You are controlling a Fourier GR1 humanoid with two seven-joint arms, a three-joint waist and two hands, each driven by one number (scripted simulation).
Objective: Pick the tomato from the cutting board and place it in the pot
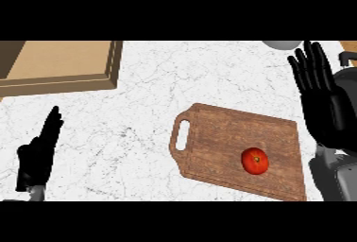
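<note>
A red tomato (255, 160) lies on the wooden cutting board (223, 137), toward the board's lower right. My right hand (322, 94) is raised at the right edge, open with fingers straight, just right of the board and above the tomato. Behind that hand a dark grey pot (346, 78) shows only in part at the right edge. My left hand (38, 156) rests open at the lower left, fingers pointing up, far from the board.
A tan wooden tray or box (59, 66) sits at the top left on the white marble counter (140, 118). Part of a grey rounded object (282, 44) shows at the top right.
</note>
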